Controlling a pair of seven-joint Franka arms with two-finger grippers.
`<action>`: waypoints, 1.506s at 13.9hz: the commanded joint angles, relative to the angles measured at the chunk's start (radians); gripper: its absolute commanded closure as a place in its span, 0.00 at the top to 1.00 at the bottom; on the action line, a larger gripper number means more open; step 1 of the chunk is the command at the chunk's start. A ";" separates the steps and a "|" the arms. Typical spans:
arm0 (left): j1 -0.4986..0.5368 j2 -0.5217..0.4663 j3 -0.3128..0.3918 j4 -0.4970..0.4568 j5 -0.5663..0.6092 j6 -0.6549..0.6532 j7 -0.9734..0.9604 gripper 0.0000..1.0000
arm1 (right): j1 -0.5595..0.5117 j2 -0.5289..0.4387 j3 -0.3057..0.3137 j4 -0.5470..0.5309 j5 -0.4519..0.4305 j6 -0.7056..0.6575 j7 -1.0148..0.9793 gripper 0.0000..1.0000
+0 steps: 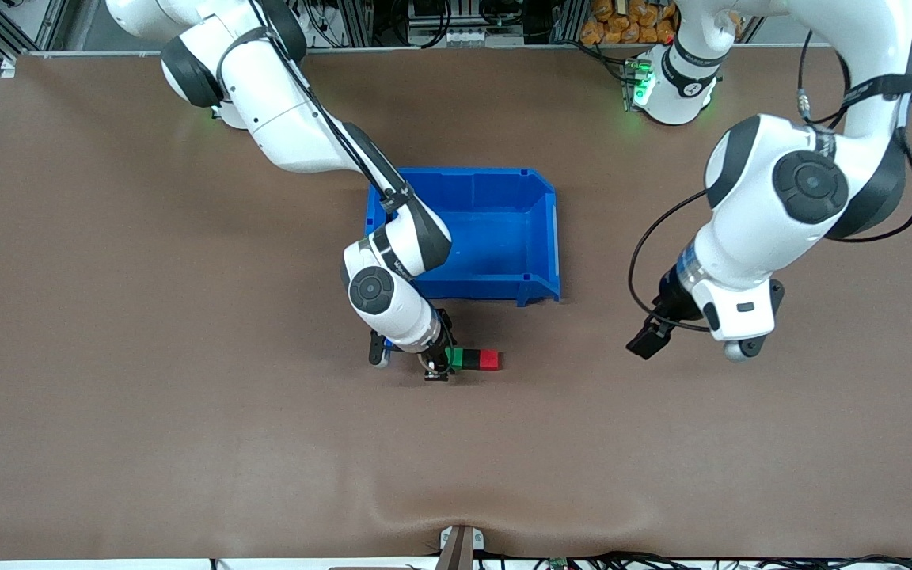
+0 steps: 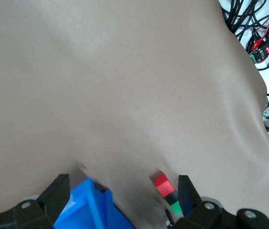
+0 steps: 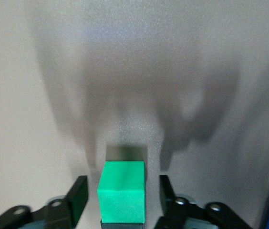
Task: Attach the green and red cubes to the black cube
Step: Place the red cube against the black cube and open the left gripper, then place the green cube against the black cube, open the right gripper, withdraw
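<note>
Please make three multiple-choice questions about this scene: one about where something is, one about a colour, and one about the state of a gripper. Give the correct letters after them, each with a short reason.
1. Where does the row of cubes lie?
A. inside the blue bin
B. on the table, nearer to the front camera than the blue bin
C. in the left gripper

2. Which colour is the cube between the two others?
A. black
B. green
C. red

3. How is the right gripper?
A. shut on the red cube
B. raised over the bin
C. open, its fingers on either side of the green cube

Answers:
1. B: the row lies on the table below the blue bin in the front view.
2. A: the black cube sits between the green cube and the red cube.
3. C: the right gripper shows gaps beside the cube; the left gripper is moving, apart from it.
</note>
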 commanded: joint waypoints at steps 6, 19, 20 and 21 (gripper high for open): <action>0.089 -0.192 -0.010 -0.188 -0.002 -0.002 0.335 1.00 | -0.072 -0.006 -0.005 0.025 0.003 -0.076 -0.133 1.00; 0.215 -0.309 0.003 -0.133 0.015 -0.319 1.097 1.00 | -0.275 -0.113 -0.002 0.028 0.010 -0.218 -0.463 1.00; 0.215 -0.318 0.001 -0.127 0.017 -0.354 1.131 1.00 | -0.284 -0.119 0.001 0.021 0.010 -0.220 -0.481 1.00; 0.215 -0.330 0.001 -0.111 0.017 -0.379 1.166 1.00 | -0.286 -0.121 0.000 0.021 0.009 -0.228 -0.497 1.00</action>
